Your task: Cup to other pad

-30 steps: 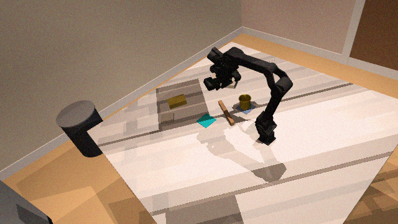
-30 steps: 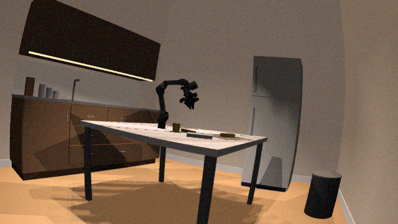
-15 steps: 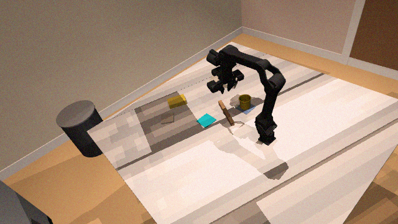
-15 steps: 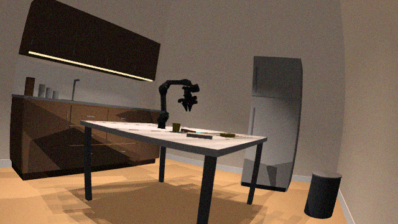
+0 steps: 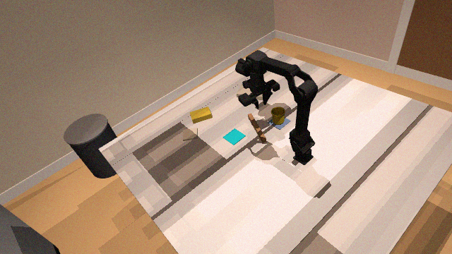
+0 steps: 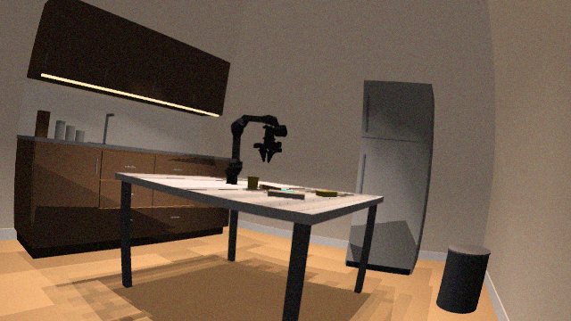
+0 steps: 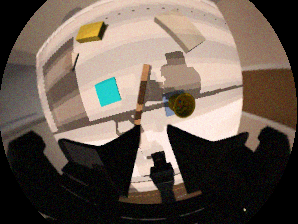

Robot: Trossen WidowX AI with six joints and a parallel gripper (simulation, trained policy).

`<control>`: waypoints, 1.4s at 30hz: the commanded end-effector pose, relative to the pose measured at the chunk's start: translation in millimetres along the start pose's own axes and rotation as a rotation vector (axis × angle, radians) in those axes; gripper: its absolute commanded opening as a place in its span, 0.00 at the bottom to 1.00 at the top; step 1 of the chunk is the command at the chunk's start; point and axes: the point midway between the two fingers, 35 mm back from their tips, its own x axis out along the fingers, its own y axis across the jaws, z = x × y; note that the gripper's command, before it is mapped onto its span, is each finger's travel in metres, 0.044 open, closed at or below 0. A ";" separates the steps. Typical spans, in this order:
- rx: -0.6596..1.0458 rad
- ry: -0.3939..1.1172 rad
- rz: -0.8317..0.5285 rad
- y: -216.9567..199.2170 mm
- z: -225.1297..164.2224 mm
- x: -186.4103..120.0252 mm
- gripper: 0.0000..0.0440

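Hovering above the table, black two-fingered gripper (image 5: pixel 262 106) (image 6: pixel 267 160) (image 7: pixel 153 127) was partly open, nothing held; round yellow-brown cup (image 5: pixel 278 116) (image 6: pixel 252 183) (image 7: pixel 183 105) stood on flat blue pad (image 5: pixel 282 125) (image 7: pixel 169 108)

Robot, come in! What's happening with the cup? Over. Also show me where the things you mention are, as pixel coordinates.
Fingers (image 5: pixel 261 106) (image 6: pixel 267 160) open, nothing held. Cup (image 5: pixel 278 116) (image 6: pixel 252 182) (image 7: pixel 183 105) on blue pad (image 5: pixel 282 125) (image 7: pixel 169 109). Wooden strip (image 5: pixel 257 128) (image 7: pixel 142 95) between blue and cyan (image 5: pixel 234 137) (image 7: pixel 108 91) pads.
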 end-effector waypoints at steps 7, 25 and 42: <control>0.018 0.054 -0.029 -10.3 1.9 13.7 0.40; 0.036 0.129 -0.057 -29.9 5.1 45.7 0.44; -0.007 0.184 -0.061 -48.9 6.2 76.6 0.47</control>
